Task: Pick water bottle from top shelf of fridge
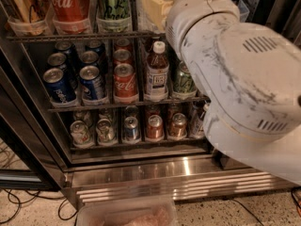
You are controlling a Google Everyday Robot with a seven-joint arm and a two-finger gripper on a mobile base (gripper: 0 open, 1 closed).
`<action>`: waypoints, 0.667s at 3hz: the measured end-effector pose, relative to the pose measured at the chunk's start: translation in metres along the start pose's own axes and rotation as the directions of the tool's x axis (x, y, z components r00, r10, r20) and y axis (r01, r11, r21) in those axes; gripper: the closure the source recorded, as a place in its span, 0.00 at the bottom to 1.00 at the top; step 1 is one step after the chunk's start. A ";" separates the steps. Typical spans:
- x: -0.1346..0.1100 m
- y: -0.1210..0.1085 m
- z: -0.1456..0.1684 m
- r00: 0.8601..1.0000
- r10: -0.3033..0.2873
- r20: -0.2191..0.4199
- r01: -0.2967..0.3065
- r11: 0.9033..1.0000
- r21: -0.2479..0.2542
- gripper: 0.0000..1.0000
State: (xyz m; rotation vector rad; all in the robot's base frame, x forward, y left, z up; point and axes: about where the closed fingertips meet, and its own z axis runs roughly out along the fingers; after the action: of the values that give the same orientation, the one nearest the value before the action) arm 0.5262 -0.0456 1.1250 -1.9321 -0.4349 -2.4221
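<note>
The fridge (164, 182) fills the view, its door open. Its top shelf (84, 36) is a dark wire rack along the upper edge, carrying clear trays with a gold can, a red Coca-Cola can (70, 4) and a green can (113, 4). The water bottle shows partly at the top edge. My arm's big white housing (244, 74) covers the right half and reaches up towards the top shelf's right end. The gripper is partly in view, at the arm's upper end.
On the middle rack stand blue Pepsi cans (59, 86), a Coke can (124, 81), a small brown-drink bottle with white cap (156, 72) and a green can (183, 79). Short cans line the lowest rack. Cables (19, 206) lie on the floor at left. A clear plastic tub (127, 215) sits at the bottom edge.
</note>
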 end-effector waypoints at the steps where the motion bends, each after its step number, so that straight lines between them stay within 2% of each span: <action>1: -0.004 -0.001 -0.001 1.000 0.000 0.000 0.000 1.000 0.000 1.00; 2: -0.008 -0.002 -0.001 1.000 0.000 0.000 0.000 1.000 0.000 1.00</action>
State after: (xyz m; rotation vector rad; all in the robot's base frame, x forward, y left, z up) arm 0.5265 -0.0456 1.1164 -1.9321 -0.4349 -2.4220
